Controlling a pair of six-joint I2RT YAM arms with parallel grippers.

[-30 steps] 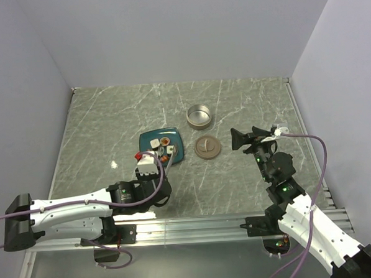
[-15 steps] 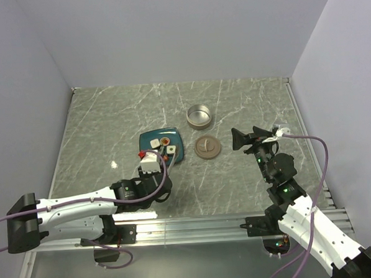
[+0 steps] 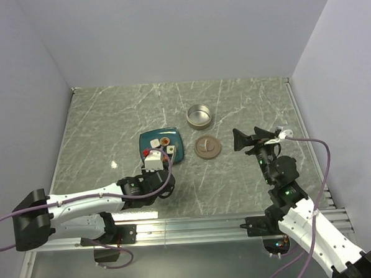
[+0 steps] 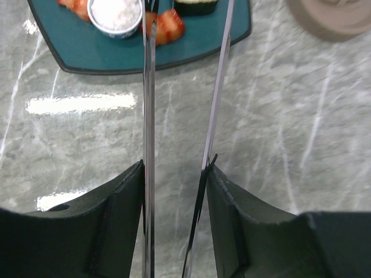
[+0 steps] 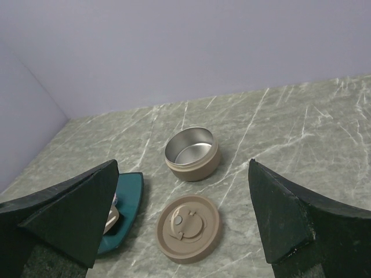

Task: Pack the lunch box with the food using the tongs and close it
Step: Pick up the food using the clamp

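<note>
**Inspector:** Limits of the work area?

**Assistant:** The table meets walls at left, rear and right. A metal rail runs along its near edge. Bare marble shows between the teal plate and the left wall, and on the right side near the right wall.

**Inspector:** Task items?

**Assistant:** The lunch box stands open behind its lid, the two apart. The plate lies just left of the lid. The food sits on the plate.

**Inspector:** Left arm?

**Assistant:** It is stretched low toward the plate's near edge. The left gripper pinches the tongs, one finger against each arm's outer side. The tong arms stand apart and reach in over the food. Contact there cannot be told.

**Inspector:** Right arm?

**Assistant:** It is raised, with the right gripper just right of the lid and facing the lid and tin. Its fingers are spread wide and hold nothing.
</note>
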